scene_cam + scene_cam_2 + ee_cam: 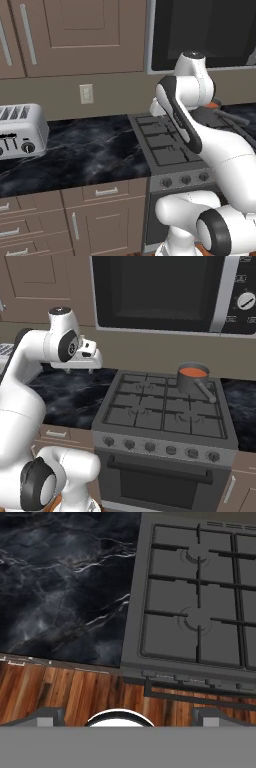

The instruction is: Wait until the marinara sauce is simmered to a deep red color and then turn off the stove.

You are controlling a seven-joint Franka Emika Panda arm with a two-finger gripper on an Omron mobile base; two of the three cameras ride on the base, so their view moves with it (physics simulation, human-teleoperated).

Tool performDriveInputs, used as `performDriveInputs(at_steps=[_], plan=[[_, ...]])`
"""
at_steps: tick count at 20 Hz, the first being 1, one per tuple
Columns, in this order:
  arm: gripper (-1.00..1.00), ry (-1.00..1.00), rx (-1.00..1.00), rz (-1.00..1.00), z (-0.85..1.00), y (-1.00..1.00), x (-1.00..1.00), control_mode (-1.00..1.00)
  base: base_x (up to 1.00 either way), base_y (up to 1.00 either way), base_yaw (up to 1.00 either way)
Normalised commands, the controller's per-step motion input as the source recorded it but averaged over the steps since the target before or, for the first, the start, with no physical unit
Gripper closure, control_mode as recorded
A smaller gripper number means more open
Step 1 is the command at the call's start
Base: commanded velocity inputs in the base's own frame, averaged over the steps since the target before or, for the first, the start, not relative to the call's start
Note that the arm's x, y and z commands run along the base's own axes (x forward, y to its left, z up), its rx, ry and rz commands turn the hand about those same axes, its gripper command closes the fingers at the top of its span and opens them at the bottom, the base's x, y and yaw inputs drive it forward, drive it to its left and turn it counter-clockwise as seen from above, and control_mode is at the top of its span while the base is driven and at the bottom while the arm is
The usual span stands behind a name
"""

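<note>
Orange-red marinara sauce [193, 372] fills my small grey long-handled saucepan [190, 381] on the back right burner of the wide grey gas stove [165, 411]; its handle runs forward and right. I see the white two-finger gripper [91, 365] high over the black marble counter [75, 393], fingertips [50, 716] spread wide apart.

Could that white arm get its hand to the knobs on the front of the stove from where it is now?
Probably yes. The gripper hangs above the counter's edge just left of the stove, and nothing stands between it and the knob row. The saucepan sits on the back right burner, out of the way.
</note>
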Motion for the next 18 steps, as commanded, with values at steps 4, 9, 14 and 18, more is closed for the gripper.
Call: performDriveInputs(at_steps=[4, 9, 14, 18], plan=[[-1.00, 0.00, 0.00, 0.00, 0.00, 0.00, 0.00, -1.00, 0.00, 0.00, 0.00], [-1.00, -0.10, 0.05, 0.03, -0.08, -0.67, -0.21, -1.00, 0.00, 0.00, 0.00], [-1.00, -0.16, 0.13, 0.09, -0.22, -1.00, -0.36, -1.00, 0.00, 0.00, 0.00], [-1.00, -0.12, 0.14, 0.11, -0.29, -1.00, -0.36, -1.00, 0.00, 0.00, 0.00]])
